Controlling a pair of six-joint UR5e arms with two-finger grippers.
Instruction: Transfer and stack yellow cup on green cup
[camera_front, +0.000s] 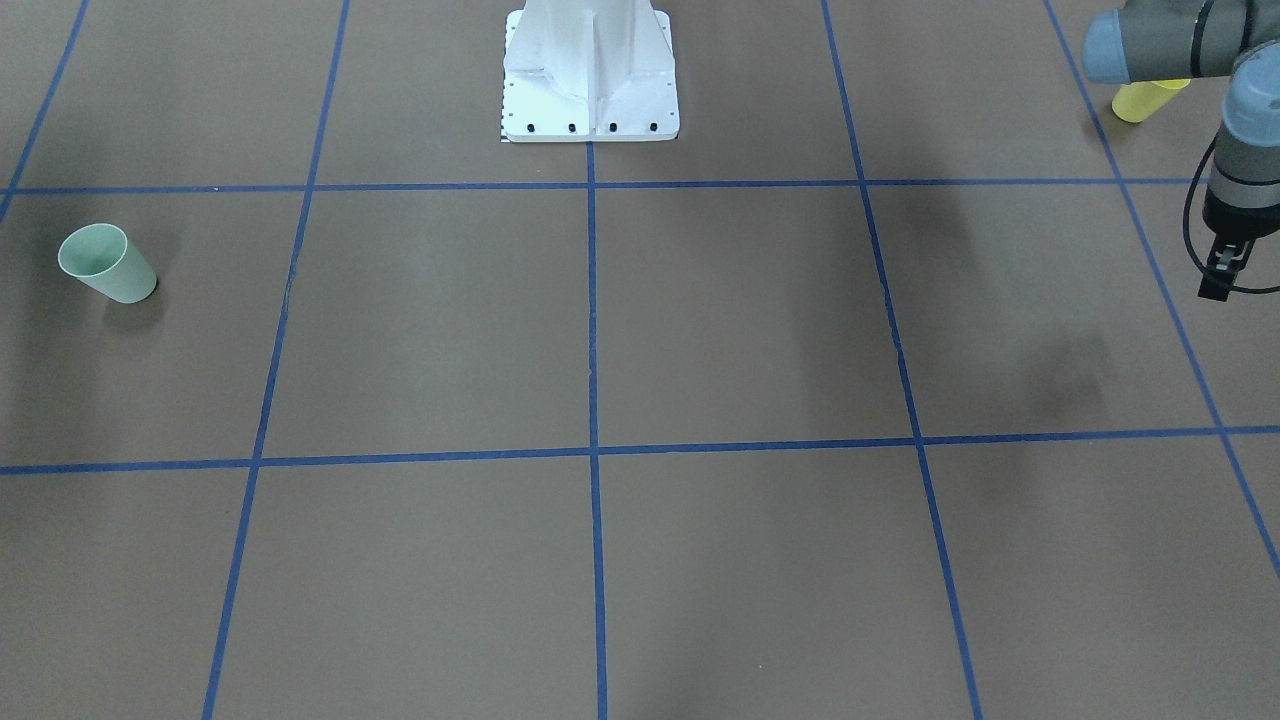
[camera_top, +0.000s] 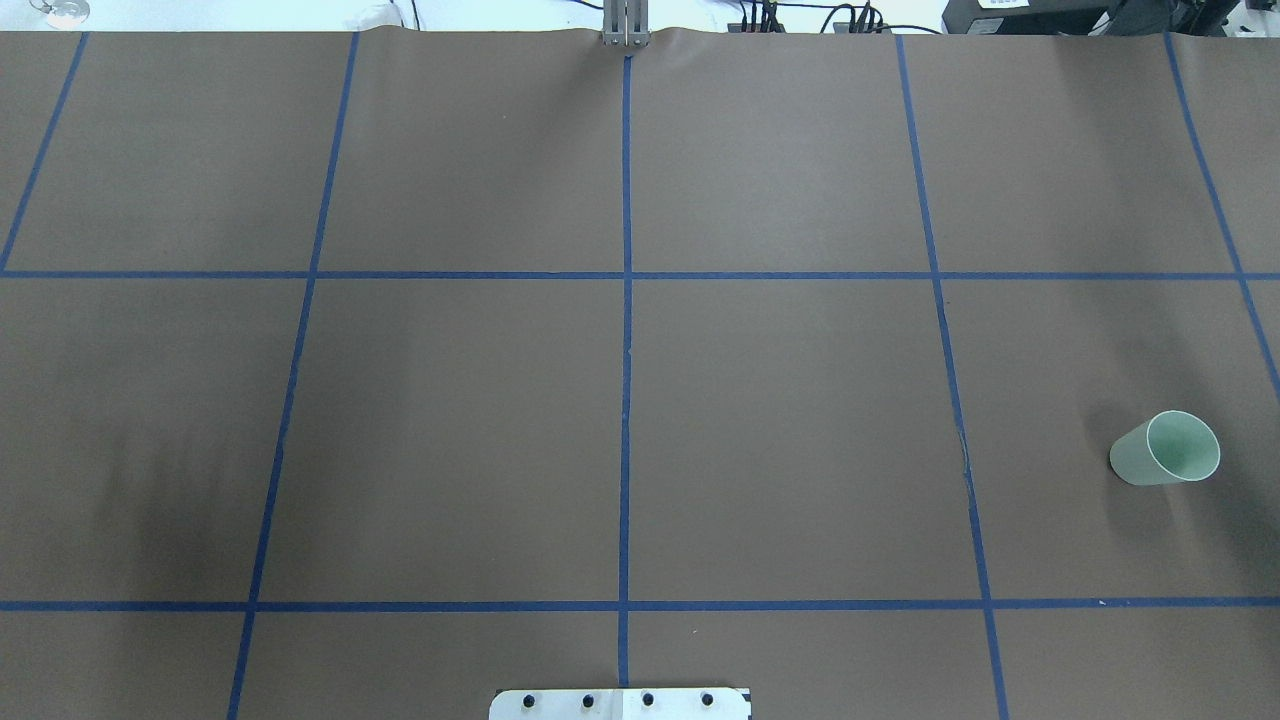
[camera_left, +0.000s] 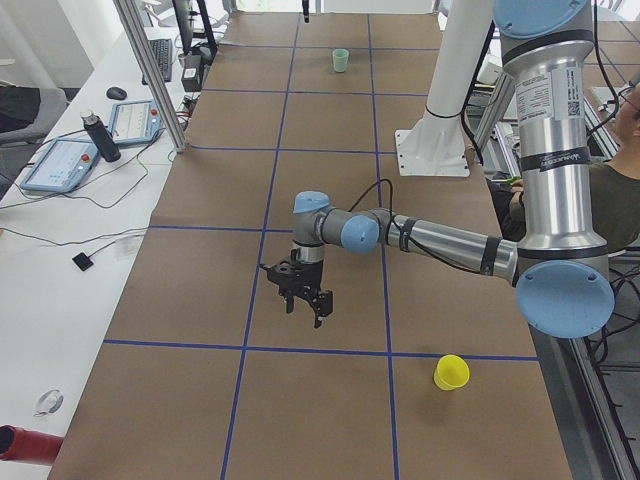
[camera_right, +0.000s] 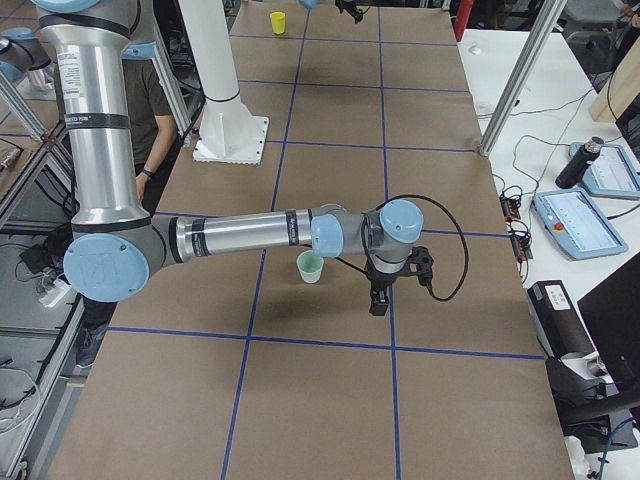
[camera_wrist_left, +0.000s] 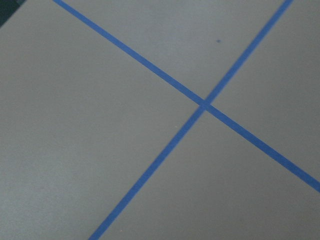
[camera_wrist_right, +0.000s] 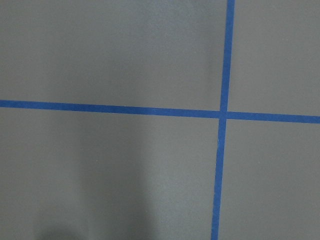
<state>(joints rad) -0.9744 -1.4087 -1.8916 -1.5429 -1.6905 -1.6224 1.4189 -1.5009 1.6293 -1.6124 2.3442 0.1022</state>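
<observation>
Over the table's left end, we see the left arm (camera_left: 445, 240) stretched out level. Its wrist is turned down, so the left gripper (camera_left: 306, 312) points at the table (camera_top: 800, 430) from above and touches nothing. Its 2 fingers stand wide apart and hold nothing. The yellow cup (camera_left: 451, 372) stands upright, mouth up, near that gripper, toward the robot's side and closer to the table's end. In the front view an arm joint hides its rim.

At the opposite end the right arm (camera_right: 240, 235) reaches out level in the same way, wrist bent down. The right gripper (camera_right: 377, 305) hangs over the table, pointing down. Its fingers are spread wide. The green cup (camera_right: 311, 266) stands upright, mouth up, near that gripper and apart from it. In the right-side view it shows just below the arm's wrist.

The 2 cups are well apart. Between them lies the brown cover crossed by blue tape lines (camera_top: 625, 400), with the robot's white base (camera_front: 590, 90) at the robot's edge. Both wrist cameras show brown cover and a tape crossing. Beside the table a bench (camera_left: 60, 230) carries 2 tablets (camera_left: 60, 165) and a dark bottle (camera_left: 97, 135).
</observation>
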